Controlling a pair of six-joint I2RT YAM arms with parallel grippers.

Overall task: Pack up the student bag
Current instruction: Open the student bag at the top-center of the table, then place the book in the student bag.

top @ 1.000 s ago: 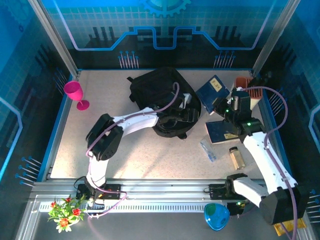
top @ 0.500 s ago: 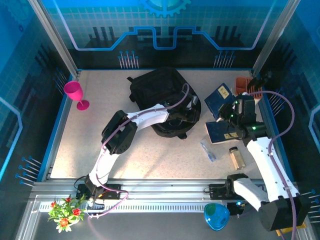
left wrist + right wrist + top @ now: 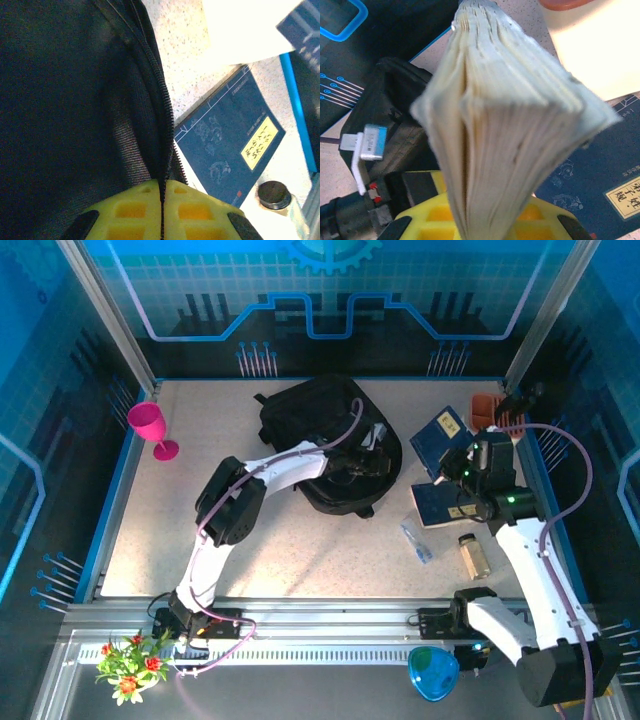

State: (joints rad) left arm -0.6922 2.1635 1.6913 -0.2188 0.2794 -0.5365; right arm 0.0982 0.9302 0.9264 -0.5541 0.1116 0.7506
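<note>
Glass jar (image 3: pixel 474 555) lies near right, a blue book (image 3: pixel 447 503) flat beyond it. Right gripper (image 3: pixel 482 217) clamps a thick book (image 3: pixel 510 125), pages up. Left gripper (image 3: pixel 162 190) pinches the zip edge of the black bag (image 3: pixel 300 412), lying far centre.

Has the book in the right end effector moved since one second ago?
Yes. The held book shifted right and toward the arm bases, ending closer to the flat book, which stayed put.

Robot lab cell or demo booth; aluminium-framed enclosure (image 3: pixel 108 315), blue circuit-print panels (image 3: pixel 420 280), speckled tabletop (image 3: pixel 300 550)
</note>
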